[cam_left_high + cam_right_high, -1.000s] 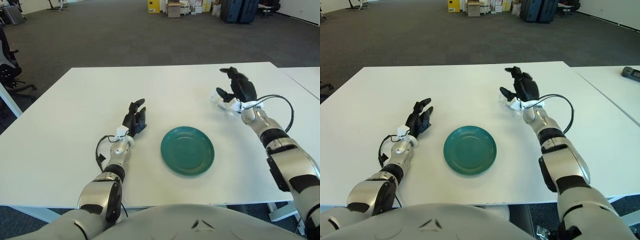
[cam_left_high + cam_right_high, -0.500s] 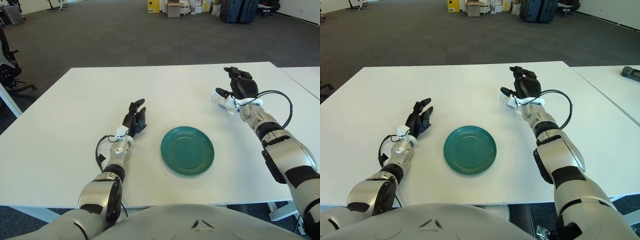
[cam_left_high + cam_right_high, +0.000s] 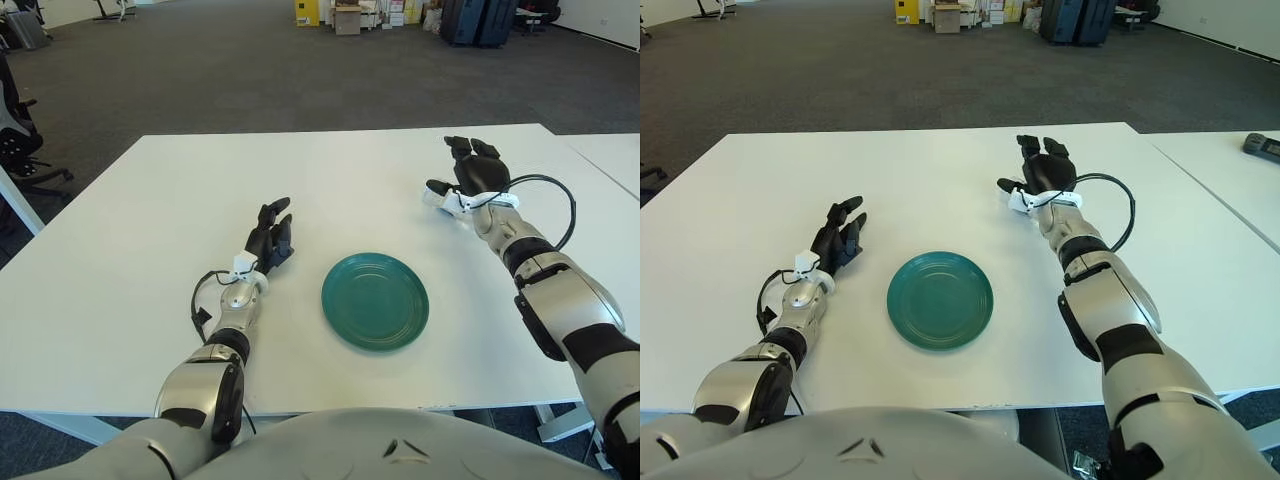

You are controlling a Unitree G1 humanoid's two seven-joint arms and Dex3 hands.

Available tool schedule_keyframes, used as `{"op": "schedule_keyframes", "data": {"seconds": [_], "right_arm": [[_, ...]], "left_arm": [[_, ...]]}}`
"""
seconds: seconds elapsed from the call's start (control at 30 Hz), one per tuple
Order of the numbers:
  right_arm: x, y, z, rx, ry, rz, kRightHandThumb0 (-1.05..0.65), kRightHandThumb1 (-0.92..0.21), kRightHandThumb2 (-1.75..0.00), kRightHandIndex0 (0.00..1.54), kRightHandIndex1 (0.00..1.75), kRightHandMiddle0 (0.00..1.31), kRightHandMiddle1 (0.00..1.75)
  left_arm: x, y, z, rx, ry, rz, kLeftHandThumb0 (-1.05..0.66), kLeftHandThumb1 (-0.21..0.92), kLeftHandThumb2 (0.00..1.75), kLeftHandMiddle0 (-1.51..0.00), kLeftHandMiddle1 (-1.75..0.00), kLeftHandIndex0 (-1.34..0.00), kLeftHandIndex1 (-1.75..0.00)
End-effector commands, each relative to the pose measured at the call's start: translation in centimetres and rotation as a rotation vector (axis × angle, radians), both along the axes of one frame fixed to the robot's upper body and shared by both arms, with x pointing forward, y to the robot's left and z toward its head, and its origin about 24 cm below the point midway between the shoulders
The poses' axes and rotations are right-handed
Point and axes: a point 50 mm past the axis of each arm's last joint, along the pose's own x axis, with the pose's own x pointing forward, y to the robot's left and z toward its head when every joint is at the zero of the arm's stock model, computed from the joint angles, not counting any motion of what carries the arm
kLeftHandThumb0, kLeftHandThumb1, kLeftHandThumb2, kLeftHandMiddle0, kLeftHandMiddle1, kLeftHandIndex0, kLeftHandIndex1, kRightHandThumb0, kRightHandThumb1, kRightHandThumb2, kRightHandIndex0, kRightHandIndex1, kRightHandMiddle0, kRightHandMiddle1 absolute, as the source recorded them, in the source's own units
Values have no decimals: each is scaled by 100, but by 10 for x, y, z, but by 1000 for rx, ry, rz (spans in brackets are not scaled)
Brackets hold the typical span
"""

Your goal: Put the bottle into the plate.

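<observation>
A small clear bottle (image 3: 441, 200) lies on the white table (image 3: 330, 180) at the right, mostly hidden under my right hand. My right hand (image 3: 468, 176) rests over it with fingers spread and pointing away from me; the thumb sits beside the bottle's left end. I cannot see the fingers closed around it. The round green plate (image 3: 375, 300) lies near the table's front middle, well to the left of and nearer than the bottle. My left hand (image 3: 270, 235) lies parked on the table left of the plate, fingers relaxed.
A second white table (image 3: 612, 152) adjoins at the right, with a dark device (image 3: 1262, 145) on it. An office chair (image 3: 18, 130) stands off the table's left. Boxes and luggage stand far back on the carpet.
My right hand has dropped lower onto the table and shifted slightly away from me, its fingers straightening out over the bottle. The left hand and the plate have not moved.
</observation>
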Motion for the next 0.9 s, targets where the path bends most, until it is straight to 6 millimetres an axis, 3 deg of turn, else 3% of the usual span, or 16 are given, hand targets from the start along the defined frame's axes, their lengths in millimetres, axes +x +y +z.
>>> {"op": "schedule_keyframes", "data": {"seconds": [0.0, 0.87], "right_arm": [[2, 3, -1, -19, 49, 2, -92, -92, -63, 14, 4, 0, 44], [-28, -16, -57, 8, 460, -92, -91, -92, -60, 20, 4, 0, 38]], "left_arm": [[-23, 3, -24, -6, 127, 18, -84, 92, 85, -39, -1, 0, -88], [-25, 9, -21, -67, 80, 21, -86, 92, 84, -45, -4, 0, -100]]}}
